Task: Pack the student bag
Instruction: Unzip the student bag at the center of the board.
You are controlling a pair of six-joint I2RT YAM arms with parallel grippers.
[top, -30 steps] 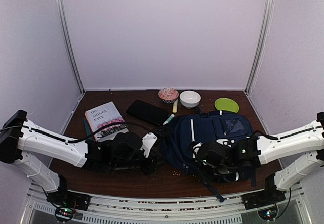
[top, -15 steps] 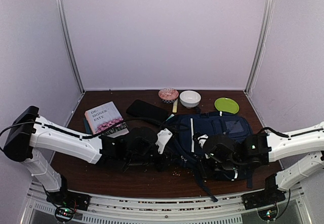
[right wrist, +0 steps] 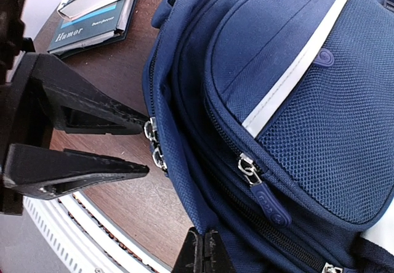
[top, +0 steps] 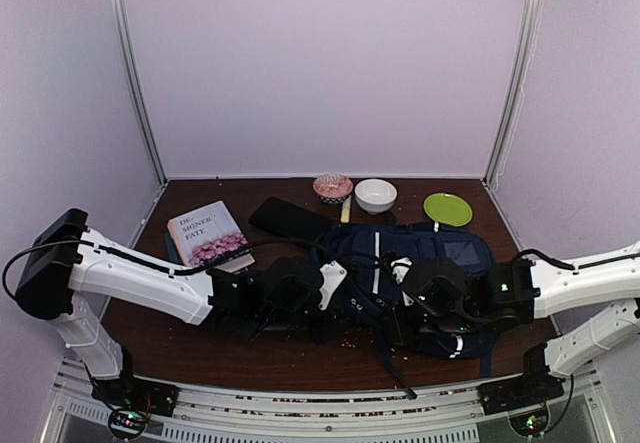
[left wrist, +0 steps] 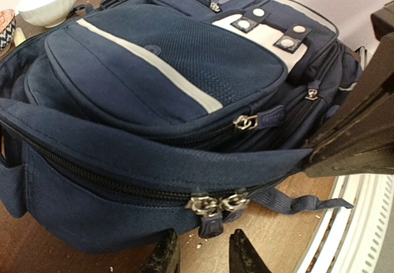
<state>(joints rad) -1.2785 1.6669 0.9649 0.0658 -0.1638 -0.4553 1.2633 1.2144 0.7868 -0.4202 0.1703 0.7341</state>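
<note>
So far the book (top: 205, 231) lies outside the student bag (left wrist: 154, 69); left gripper (left wrist: 202, 243) is open by its zip (left wrist: 212, 204), right gripper (right wrist: 202, 243) looks shut.

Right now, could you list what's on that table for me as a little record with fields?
Bag: student bag, navy, front pocket facing up
Zip pulls: two, side by side on one zip
Left end effector: open, pointed at the zip pulls
Right end effector: closed at the bag's edge; grip on fabric unclear
Left of bag: book
Behind bag: white bowl, green plate
</note>
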